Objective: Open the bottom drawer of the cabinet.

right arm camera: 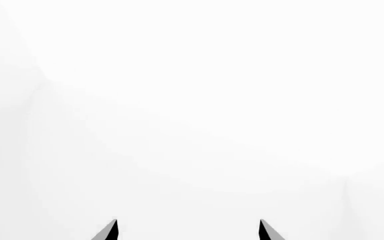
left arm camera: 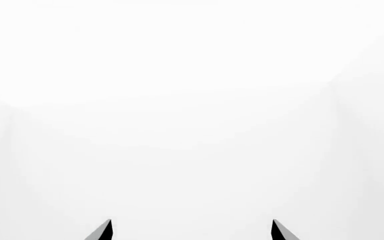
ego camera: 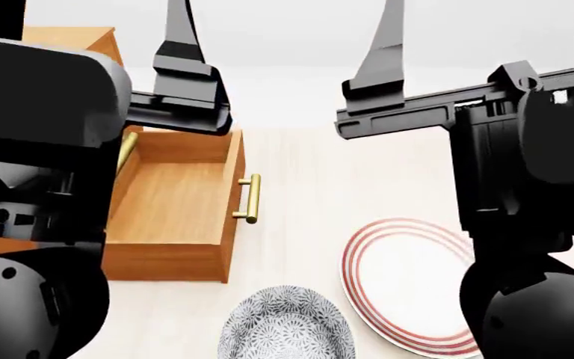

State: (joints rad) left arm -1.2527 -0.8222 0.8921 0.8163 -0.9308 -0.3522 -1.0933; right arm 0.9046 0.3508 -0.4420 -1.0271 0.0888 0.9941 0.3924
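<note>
Where the head view looks down past both black arms, the cabinet [ego camera: 72,37] shows only as an orange-brown wood-grain corner at the upper left, mostly hidden behind the left arm; in front of it a shallow open box of the same wood, the bottom drawer [ego camera: 173,202], stands pulled out over the pale, faintly grained counter [ego camera: 297,179], its flat floor and thin walls plainly visible; a short brass bar handle [ego camera: 250,198], round and polished, sits on the drawer's front face, and a second brass bar [ego camera: 125,149] peeks out beside the left arm, though which drawer it belongs to I cannot tell; near the drawer's front corner lies a round grey bowl [ego camera: 285,325] with a fine leaf-like pattern, and just beside it a white plate [ego camera: 406,280] ringed with thin red stripes, partly hidden by the right arm; the left hand [left arm camera: 192,231] shows two dark wedge-shaped fingertips [left arm camera: 102,231] set wide apart with nothing between them, facing blank white; the right hand [right arm camera: 188,231] shows the same, its pointed fingertips [right arm camera: 108,231] spread and empty; neither hand touches the drawer.
</note>
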